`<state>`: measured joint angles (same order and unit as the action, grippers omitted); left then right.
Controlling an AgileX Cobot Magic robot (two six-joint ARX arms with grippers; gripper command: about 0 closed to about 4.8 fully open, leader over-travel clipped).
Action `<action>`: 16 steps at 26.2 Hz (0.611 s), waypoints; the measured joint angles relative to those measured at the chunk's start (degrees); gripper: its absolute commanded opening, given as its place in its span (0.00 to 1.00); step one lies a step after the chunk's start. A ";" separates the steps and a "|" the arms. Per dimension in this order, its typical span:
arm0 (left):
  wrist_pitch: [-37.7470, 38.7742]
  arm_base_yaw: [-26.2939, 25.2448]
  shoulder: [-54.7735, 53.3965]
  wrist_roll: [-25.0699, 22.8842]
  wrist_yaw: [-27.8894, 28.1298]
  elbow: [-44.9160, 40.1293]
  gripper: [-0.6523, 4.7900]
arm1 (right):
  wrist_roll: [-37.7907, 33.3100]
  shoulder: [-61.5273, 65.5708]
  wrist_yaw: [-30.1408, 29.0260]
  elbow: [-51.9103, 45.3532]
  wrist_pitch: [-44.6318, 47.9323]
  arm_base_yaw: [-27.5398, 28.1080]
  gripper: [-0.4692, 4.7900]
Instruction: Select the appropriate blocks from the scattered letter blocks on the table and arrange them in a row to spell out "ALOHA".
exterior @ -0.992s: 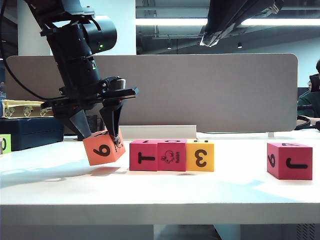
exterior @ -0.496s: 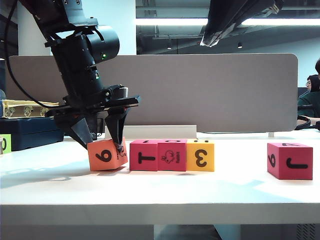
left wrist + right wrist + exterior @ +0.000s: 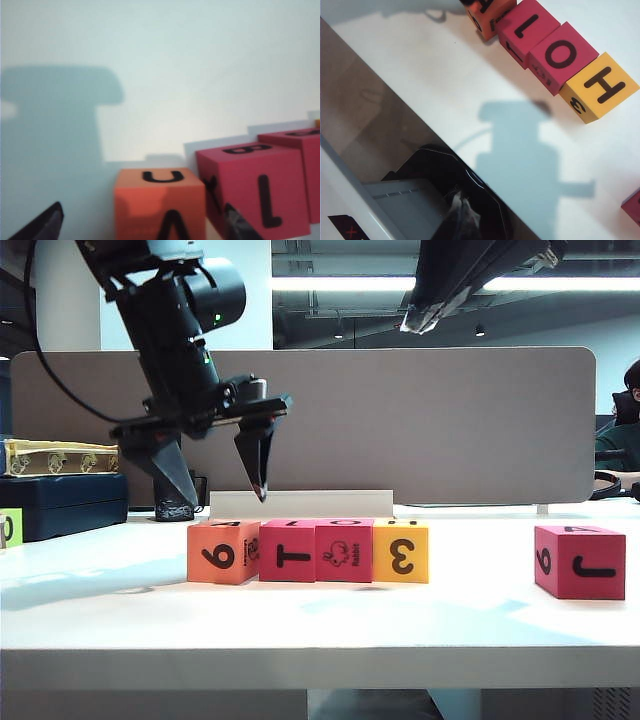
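Observation:
On the white table four letter blocks stand in a touching row: orange, pink, pink and yellow. The right wrist view reads their tops as A, L, O, H. A third pink block sits apart at the right. My left gripper hangs open just above the orange block, its fingers clear of it on either side. High at the top, my right gripper is shut and empty, with fingertips pressed together.
A grey partition closes off the back, with a low white bar in front of it. A dark case with a gold box on it lies at the far left, beside a small lime-green block.
The left gripper set the tilted orange block down flat against the first pink block, then opened and rose off it. The right arm has stayed still.

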<state>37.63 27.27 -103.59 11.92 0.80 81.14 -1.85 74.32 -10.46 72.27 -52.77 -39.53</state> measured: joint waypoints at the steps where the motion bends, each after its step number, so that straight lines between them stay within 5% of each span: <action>1: 1.36 0.00 0.02 -0.72 1.42 1.16 0.86 | 0.00 0.00 0.00 0.00 -0.24 0.00 0.08; 8: 15.34 -0.04 0.42 -6.58 15.28 6.75 0.54 | 0.00 0.00 0.02 0.00 -0.94 0.00 0.08; 11: 19.30 -0.09 0.37 -7.26 15.54 6.49 0.36 | 0.00 0.00 0.00 0.00 -1.03 0.00 0.08; 16: 21.84 0.02 0.46 -8.22 10.75 5.40 0.20 | 0.00 -0.07 0.00 0.00 -1.18 0.00 0.08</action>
<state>59.46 27.29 -103.13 3.70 11.55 86.54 -1.85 74.26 -10.46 72.27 -53.95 -39.53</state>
